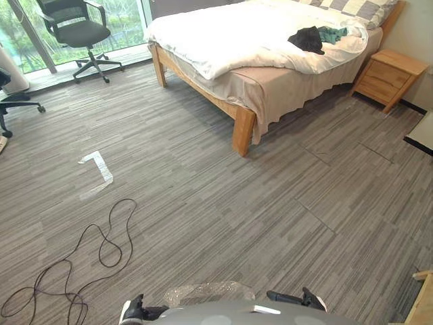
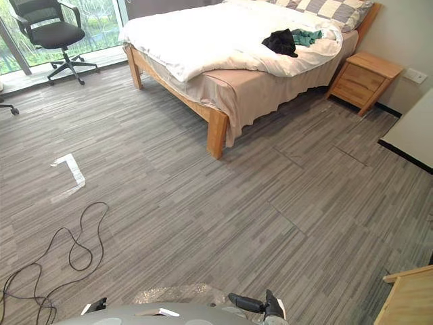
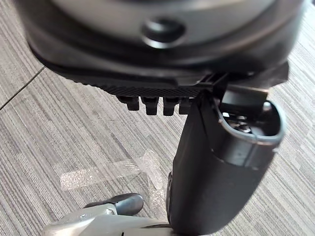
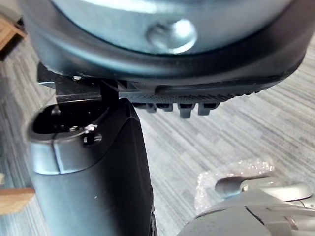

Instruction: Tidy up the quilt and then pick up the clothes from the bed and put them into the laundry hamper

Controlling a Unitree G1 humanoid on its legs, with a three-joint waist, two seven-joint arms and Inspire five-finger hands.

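A white quilt (image 1: 250,34) lies rumpled over the wooden bed (image 1: 242,132) at the far side of the room, one edge hanging over the near side. On it near the pillows (image 1: 358,8) sits a black garment (image 1: 308,39) with a green one (image 1: 333,32) touching it. I stand a few metres away on the floor. My left hand (image 3: 221,167) hangs above the carpet with its fingers relaxed and nothing in it. My right hand (image 4: 93,177) hangs the same way, holding nothing.
A wooden nightstand (image 1: 391,78) stands right of the bed. A black office chair (image 1: 78,34) is by the window at far left. White tape (image 1: 98,169) marks the grey carpet. A white wall section (image 2: 413,132) and a wooden piece (image 2: 409,298) lie on my right.
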